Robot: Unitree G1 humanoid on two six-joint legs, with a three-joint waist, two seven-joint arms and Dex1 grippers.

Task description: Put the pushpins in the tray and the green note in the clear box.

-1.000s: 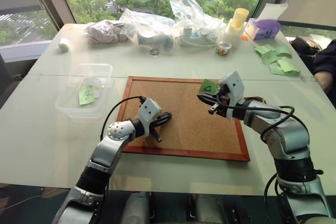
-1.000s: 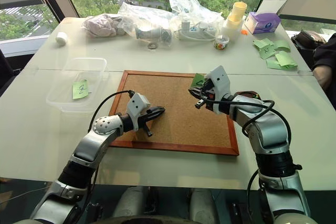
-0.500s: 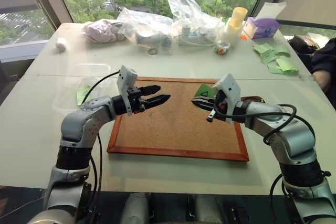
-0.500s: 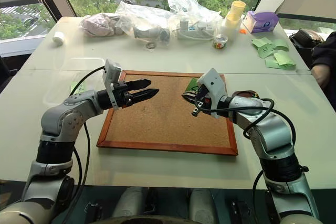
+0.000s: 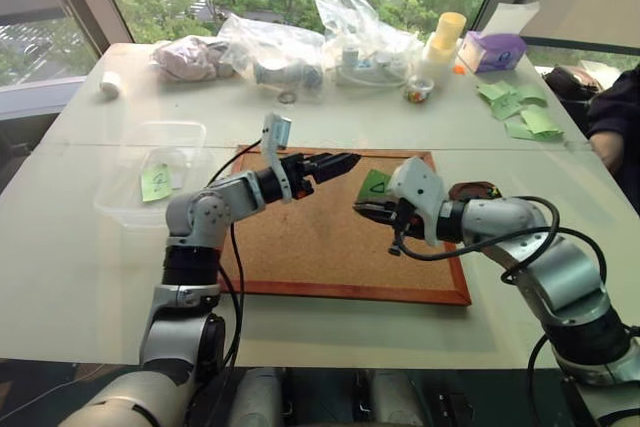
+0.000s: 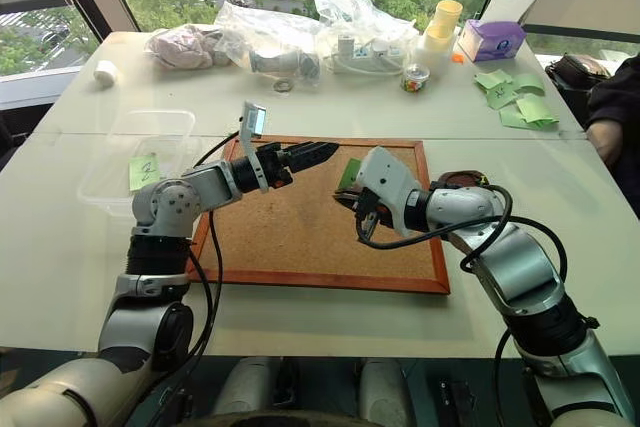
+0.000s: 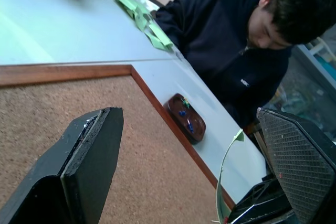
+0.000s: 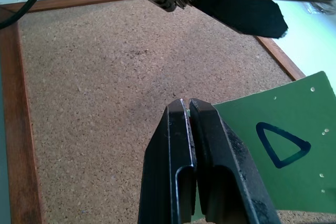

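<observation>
A: What is the biggest thing here?

B: The large wood-framed cork board (image 5: 330, 227), lying flat on the pale table (image 5: 90, 257). The shallow transparent plastic box (image 5: 150, 172) sits just off its left edge.

A: And the arms?

B: Both reach over the board. The right gripper (image 8: 190, 109) is clenched on the small square light-green note with a dark triangle (image 8: 273, 145), holding it above the cork. The left gripper (image 5: 340, 161) is released, jaws spread, close to the note.

A: The tray?

B: The small dark-brown oval dish (image 7: 186, 118) lies beside the board's right edge.
</observation>
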